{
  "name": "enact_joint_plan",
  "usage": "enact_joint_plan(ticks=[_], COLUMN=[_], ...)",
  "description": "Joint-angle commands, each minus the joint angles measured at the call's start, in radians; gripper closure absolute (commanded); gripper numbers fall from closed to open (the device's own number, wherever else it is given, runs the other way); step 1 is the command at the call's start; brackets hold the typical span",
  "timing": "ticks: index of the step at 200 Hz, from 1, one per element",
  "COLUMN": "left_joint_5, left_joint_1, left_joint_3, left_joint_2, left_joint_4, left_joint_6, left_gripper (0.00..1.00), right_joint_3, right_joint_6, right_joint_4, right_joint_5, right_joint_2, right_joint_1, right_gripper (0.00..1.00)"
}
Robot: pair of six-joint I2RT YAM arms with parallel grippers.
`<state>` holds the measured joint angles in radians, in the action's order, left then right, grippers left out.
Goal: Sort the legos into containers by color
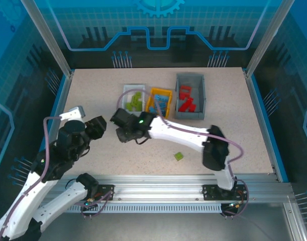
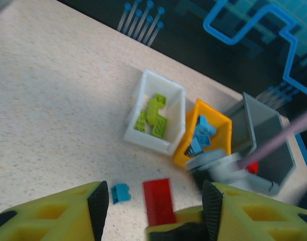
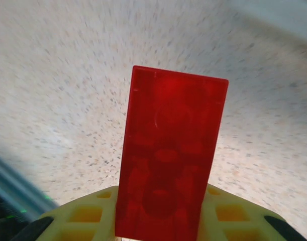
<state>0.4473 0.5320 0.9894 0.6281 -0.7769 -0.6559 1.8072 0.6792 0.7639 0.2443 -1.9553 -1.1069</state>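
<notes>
Sorting near completion. Three bins stand side by side toward the far edge of the table: the white bin holds lime bricks, the orange-yellow bin blue bricks, the grey bin red bricks. Three pieces appear left to sort: a red brick, pinched by one end in the right gripper above the surface left of centre (presumably bound for the grey bin); a small blue brick lying on the surface in front of the white bin; a green brick near the near edge. Left gripper: fingers spread, nothing between them.
</notes>
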Motion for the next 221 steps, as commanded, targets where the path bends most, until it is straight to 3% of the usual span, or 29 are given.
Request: enact_joint_plan(ticks=[1,23,44,64,92,131,170,201,221], left_joint_5=[-0.190,-0.327,-0.344,-0.319,-0.334,-0.352,-0.367,-0.376,-0.379], left_joint_1=[-0.005,0.012,0.104,0.224,0.293,0.311,0.326,0.347,0.357], left_joint_3=[-0.002,0.023,0.066,0.134,0.204,0.275,0.283,0.257,0.238], left_joint_2=[0.094,0.222,0.356,0.498,0.668,0.796,0.829,0.825,0.822], left_joint_4=[0.114,0.204,0.297,0.375,0.478,0.543,0.563,0.573,0.574], left_joint_6=[0.054,0.064,0.079,0.112,0.108,0.113,0.109,0.117,0.116], left_gripper=[0.45,0.45,0.45,0.44,0.45,0.45,0.45,0.45,0.44], right_joint_3=[-0.121,-0.243,-0.316,-0.320,-0.221,0.049,0.317,0.402,0.454], right_joint_6=[0.028,0.006,-0.049,-0.110,-0.155,-0.134,-0.066,-0.018,-0.013], right_joint_4=[-0.013,0.005,0.040,0.056,0.091,0.195,0.323,0.354,0.368], right_joint_5=[0.006,0.015,0.004,0.016,0.055,0.153,0.243,0.274,0.249], right_joint_2=[0.134,0.269,0.346,0.339,0.216,-0.048,-0.281,-0.348,-0.366], right_joint_1=[0.096,0.231,0.414,0.557,0.706,0.781,0.800,0.819,0.828], right_gripper=[0.80,0.81,0.81,0.81,0.81,0.81,0.81,0.79,0.70])
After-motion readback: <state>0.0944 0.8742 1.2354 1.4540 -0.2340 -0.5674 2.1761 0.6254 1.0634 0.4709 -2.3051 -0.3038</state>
